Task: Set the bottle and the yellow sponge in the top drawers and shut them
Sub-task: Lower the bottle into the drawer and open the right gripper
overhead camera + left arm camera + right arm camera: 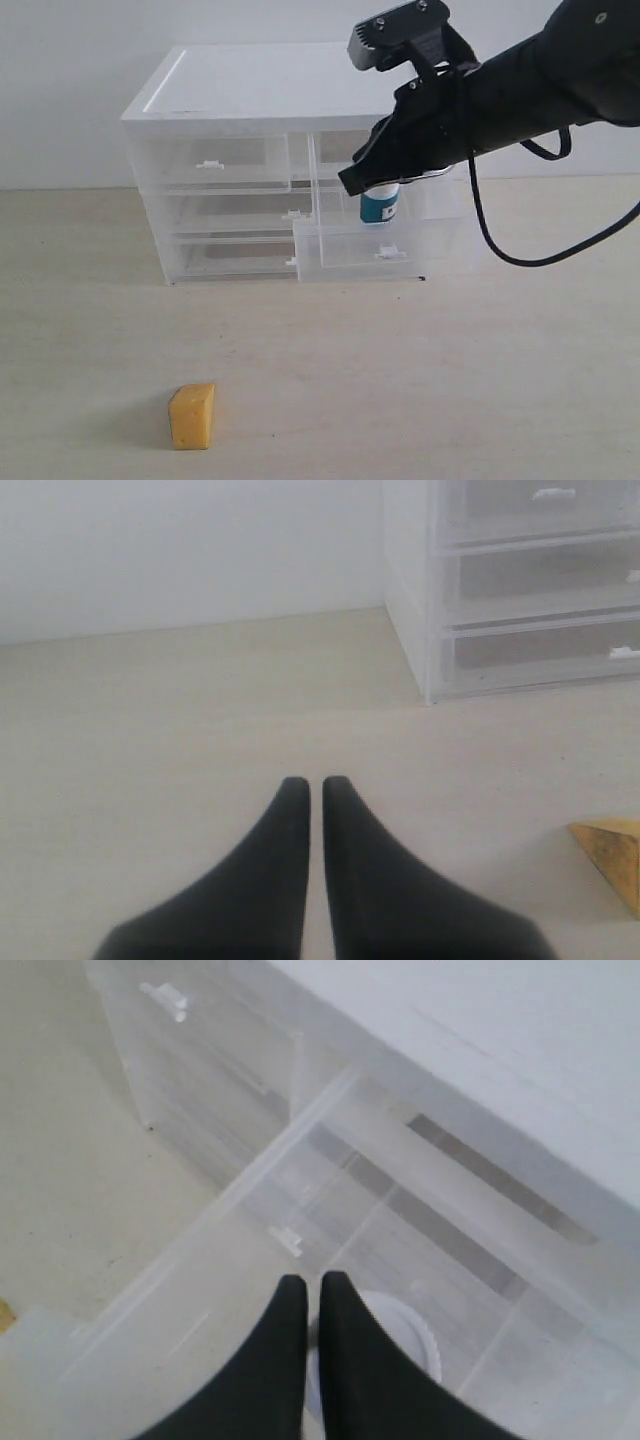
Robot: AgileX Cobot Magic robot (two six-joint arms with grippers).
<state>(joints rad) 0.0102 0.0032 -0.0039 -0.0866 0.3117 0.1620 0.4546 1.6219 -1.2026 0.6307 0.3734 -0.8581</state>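
Note:
The bottle [380, 208] stands upright inside the pulled-out right top drawer [340, 255]; its white cap [412, 1332] shows under my right gripper [313, 1282]. That gripper [352, 184] hovers just above the cap, its jaws shut with nothing between them. The left top drawer [215, 163] is pushed in. Alone on the table near the front lies the yellow sponge [191, 416], and its corner [612, 855] shows in the left wrist view. My left gripper [315, 783] is shut and empty over bare table, out of the exterior view.
The white-topped cabinet [260, 85] stands at the back, with two wider drawers [230, 215] below the top ones, both pushed in. A black cable [500, 250] loops down from the right arm beside the open drawer.

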